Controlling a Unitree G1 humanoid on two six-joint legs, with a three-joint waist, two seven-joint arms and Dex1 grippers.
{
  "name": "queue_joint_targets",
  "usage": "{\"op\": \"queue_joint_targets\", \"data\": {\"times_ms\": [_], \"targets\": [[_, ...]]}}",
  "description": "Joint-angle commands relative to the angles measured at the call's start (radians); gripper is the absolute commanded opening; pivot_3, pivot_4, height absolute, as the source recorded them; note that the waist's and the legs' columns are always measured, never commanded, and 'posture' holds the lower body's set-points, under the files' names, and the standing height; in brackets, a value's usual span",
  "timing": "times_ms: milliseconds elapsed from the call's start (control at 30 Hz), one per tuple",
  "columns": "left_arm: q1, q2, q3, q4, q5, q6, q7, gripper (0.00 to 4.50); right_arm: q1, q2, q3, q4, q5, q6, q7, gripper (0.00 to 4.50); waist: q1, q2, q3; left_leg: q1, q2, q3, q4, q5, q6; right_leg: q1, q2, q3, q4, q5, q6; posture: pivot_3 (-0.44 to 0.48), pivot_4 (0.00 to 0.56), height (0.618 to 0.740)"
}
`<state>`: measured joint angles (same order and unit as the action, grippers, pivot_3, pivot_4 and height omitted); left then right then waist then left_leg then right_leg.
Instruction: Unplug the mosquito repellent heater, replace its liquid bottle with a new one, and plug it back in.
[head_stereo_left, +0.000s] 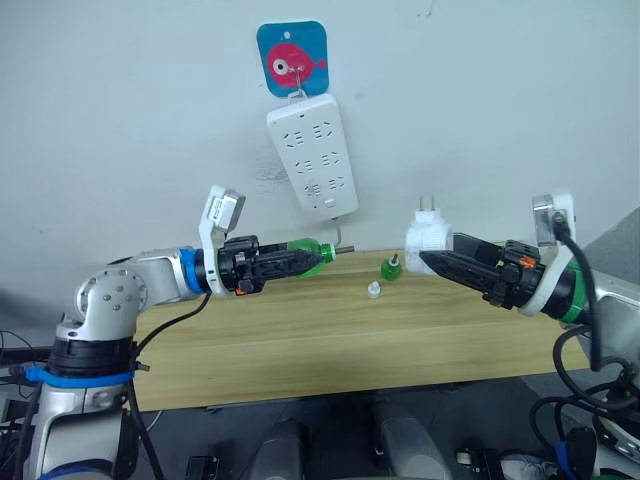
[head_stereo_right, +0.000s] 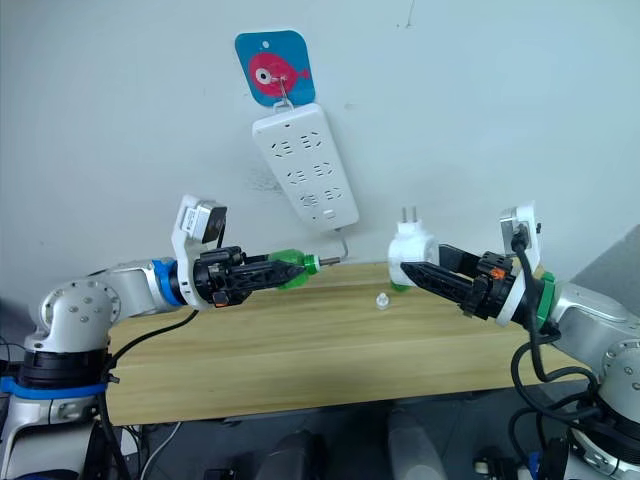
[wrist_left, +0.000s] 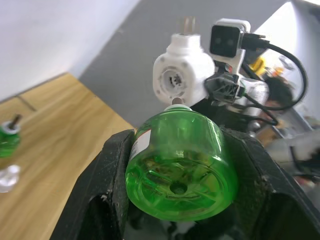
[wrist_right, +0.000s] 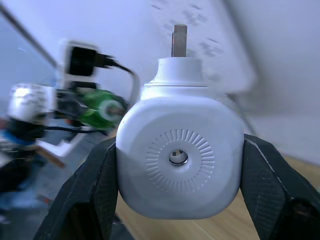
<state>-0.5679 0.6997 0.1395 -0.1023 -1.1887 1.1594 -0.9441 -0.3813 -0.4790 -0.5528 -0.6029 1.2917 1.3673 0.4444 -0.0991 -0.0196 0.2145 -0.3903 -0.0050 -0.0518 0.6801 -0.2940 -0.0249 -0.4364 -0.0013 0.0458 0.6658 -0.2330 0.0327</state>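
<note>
My right gripper (head_stereo_left: 428, 259) is shut on the white mosquito repellent heater (head_stereo_left: 427, 235), held in the air above the table's right half with its two prongs pointing up. The heater's round hole (wrist_right: 178, 158) faces the right wrist camera. My left gripper (head_stereo_left: 300, 261) is shut on a green liquid bottle (head_stereo_left: 311, 253), held sideways with its wick end pointing right toward the heater (wrist_left: 183, 74). A second green bottle (head_stereo_left: 390, 267) stands on the table below the gap between the two grippers, with a small clear cap (head_stereo_left: 373, 290) beside it.
A long white power strip (head_stereo_left: 312, 154) hangs tilted on the wall from a blue hook plate with a pink fish (head_stereo_left: 292, 58). The wooden table (head_stereo_left: 330, 340) stands against that wall. Cables hang at the far right.
</note>
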Motion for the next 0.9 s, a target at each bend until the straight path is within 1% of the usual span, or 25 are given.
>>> {"op": "queue_joint_targets", "data": {"times_ms": [33, 167, 333, 600, 900], "targets": [[-0.046, 0.005, 0.037, -0.004, -0.064, 0.04, -0.017, 2.31, -0.002, -0.034, 0.035, 0.004, 0.216, -0.083, -0.088, 2.95, 0.0, 0.0, 0.0, 0.0, 0.0, 0.0, 0.0, 0.0, 0.0, 0.0, 0.0, 0.0, 0.0, 0.0, 0.0, -0.135, 0.155, 0.74], [-0.058, 0.009, 0.029, -0.012, -0.077, 0.067, -0.038, 2.31, 0.012, -0.109, 0.114, 0.022, 0.376, -0.171, -0.173, 2.95, 0.0, 0.0, 0.0, 0.0, 0.0, -0.001, 0.0, 0.0, 0.0, -0.001, -0.001, 0.001, 0.0, 0.0, 0.0, -0.132, 0.153, 0.74], [-0.069, 0.004, 0.022, -0.029, -0.091, 0.091, -0.052, 2.31, 0.011, -0.186, 0.196, 0.04, 0.466, -0.264, -0.229, 2.95, 0.002, 0.0, 0.0, -0.001, 0.0, -0.001, 0.0, 0.0, 0.0, -0.001, -0.001, 0.0, 0.0, 0.0, 0.0, -0.127, 0.15, 0.74], [-0.069, -0.003, 0.001, -0.06, -0.078, 0.09, -0.081, 2.31, 0.019, -0.267, 0.288, 0.035, 0.53, -0.353, -0.251, 2.95, 0.005, 0.0, -0.001, -0.001, 0.0, 0.0, 0.0, 0.0, -0.001, -0.001, -0.001, 0.0, 0.0, 0.0, 0.0, -0.125, 0.152, 0.74], [-0.066, -0.043, -0.022, -0.075, -0.056, 0.069, -0.075, 2.31, 0.014, -0.281, 0.372, 0.016, 0.533, -0.416, -0.268, 2.95, 0.011, -0.001, -0.001, -0.001, 0.0, -0.001, 0.001, 0.0, -0.001, -0.001, -0.001, 0.001, 0.0, 0.0, 0.0, -0.127, 0.15, 0.74]]}}
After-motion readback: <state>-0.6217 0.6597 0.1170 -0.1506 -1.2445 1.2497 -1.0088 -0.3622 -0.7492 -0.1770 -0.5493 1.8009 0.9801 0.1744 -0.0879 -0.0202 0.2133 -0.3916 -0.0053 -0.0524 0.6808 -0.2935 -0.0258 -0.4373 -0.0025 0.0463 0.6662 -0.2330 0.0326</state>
